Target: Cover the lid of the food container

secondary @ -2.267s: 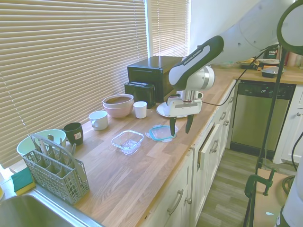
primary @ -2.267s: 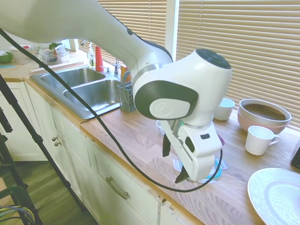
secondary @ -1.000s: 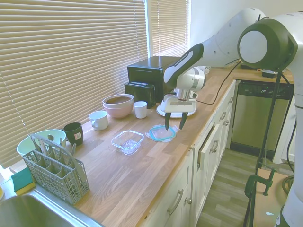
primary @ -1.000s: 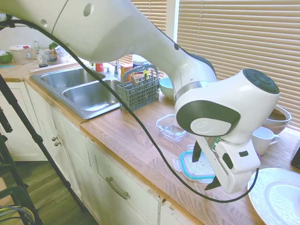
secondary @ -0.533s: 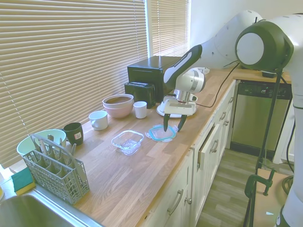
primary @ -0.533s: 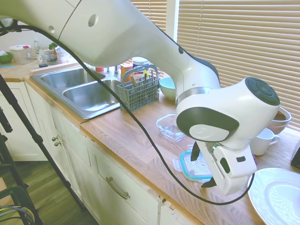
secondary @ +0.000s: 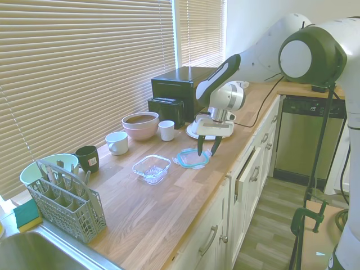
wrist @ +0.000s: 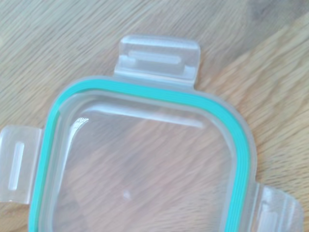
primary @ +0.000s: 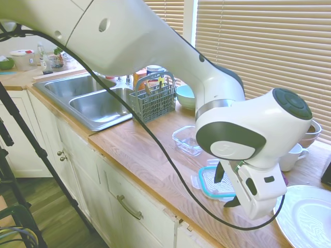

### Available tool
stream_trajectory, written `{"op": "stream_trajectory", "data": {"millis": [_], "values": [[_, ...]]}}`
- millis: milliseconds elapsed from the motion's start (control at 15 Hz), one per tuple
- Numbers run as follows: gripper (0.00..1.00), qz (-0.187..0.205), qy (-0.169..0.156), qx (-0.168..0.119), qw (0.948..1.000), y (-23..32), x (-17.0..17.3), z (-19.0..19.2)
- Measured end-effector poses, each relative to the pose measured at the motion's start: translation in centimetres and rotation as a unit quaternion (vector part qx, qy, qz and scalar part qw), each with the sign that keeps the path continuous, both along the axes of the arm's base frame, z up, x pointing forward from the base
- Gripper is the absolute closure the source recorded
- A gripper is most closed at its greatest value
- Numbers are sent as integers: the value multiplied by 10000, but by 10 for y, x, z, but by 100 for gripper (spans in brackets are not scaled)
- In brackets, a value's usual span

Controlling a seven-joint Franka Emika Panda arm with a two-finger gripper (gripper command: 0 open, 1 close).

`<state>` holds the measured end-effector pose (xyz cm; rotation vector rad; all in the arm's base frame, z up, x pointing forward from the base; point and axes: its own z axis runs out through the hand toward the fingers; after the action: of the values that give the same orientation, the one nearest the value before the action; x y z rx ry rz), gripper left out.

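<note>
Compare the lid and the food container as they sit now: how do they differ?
The lid lies flat with a teal rim and snap tabs; the food container is an open, plain clear dish with raised walls. The lid sits under the open end effector; the container stands apart, uncovered. Both are clear, rounded squares on the wooden counter.

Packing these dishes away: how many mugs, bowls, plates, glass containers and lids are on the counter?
Mugs: 3 (white mug, small white cup, dark mug)
Bowls: 2 (pink bowl, pale green bowl)
Plates: 1 (white plate)
Containers: 1 (food container)
Lids: 1 (lid)
Total: 8
</note>
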<state>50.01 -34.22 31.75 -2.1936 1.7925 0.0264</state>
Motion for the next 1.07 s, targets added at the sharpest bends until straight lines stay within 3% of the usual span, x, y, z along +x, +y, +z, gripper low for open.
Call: {"op": "stream_trajectory", "data": {"millis": [1067], "values": [[100,70,-80,-79,9999,-3,12,-3]]}}
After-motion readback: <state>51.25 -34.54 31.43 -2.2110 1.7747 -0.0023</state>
